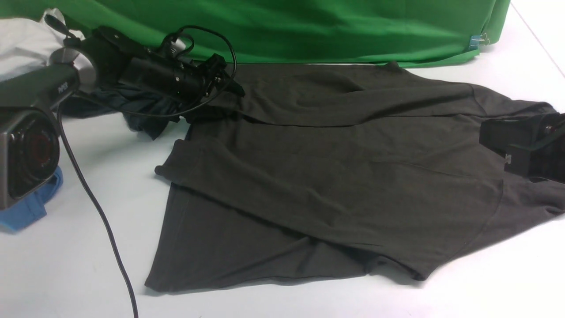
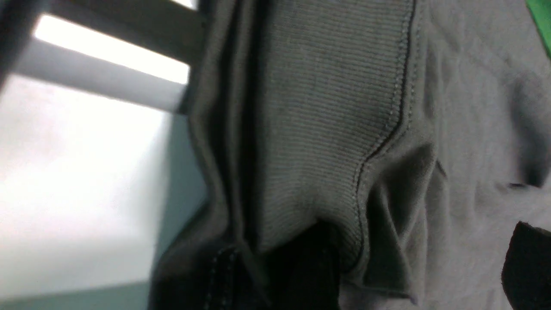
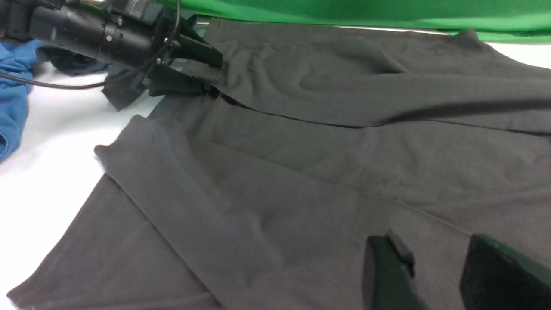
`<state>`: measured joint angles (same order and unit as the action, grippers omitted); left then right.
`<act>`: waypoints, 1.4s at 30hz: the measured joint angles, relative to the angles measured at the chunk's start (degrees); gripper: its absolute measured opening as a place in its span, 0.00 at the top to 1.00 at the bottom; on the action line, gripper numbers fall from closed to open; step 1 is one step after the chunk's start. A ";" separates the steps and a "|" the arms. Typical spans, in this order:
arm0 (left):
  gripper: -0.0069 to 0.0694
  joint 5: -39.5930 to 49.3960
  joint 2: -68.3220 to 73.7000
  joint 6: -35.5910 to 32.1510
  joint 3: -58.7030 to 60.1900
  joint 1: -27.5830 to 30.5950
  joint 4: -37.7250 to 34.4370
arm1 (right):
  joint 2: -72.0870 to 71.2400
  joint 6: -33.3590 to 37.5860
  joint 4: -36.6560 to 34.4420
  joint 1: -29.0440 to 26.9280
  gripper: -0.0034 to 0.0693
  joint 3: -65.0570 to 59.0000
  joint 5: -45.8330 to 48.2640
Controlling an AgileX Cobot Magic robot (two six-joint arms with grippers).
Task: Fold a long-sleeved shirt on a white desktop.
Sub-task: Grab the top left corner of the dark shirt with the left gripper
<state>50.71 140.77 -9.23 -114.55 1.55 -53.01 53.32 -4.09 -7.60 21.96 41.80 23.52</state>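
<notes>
The shirt (image 1: 335, 176) lies spread on the white table (image 1: 66, 265), reaching from directly beneath the right gripper (image 3: 432, 245) across to the left gripper (image 3: 215, 76). One sleeve lies slanted over the body and the far side is turned in along a long crease, so the sleeve folds look done. The body has not yet been folded over on itself, and I judge that to be the main step left.

The right gripper hovers well above the cloth with its jaws apart and nothing between them. The left gripper's jaws also stand apart, with the ribbed edge (image 2: 327, 129) of the shirt between them, not pinched.

Beyond the left gripper lie a crumpled dark garment (image 1: 145, 119) and a blue cloth (image 1: 26, 212).
</notes>
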 joint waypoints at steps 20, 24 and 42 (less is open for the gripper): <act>0.48 -0.82 -0.58 -5.94 0.00 0.06 -1.13 | 0.00 -0.04 0.00 0.00 0.62 0.00 0.00; 0.67 -1.56 -0.58 -4.49 0.00 0.06 2.28 | 0.00 -0.04 0.00 0.00 0.62 0.00 0.00; 0.80 -2.22 -0.58 -1.34 0.00 0.45 6.39 | 0.00 -1.28 0.00 0.04 0.62 0.00 0.00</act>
<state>48.50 140.19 -10.56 -114.55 2.00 -46.62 53.32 -5.38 -7.60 22.00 41.80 23.52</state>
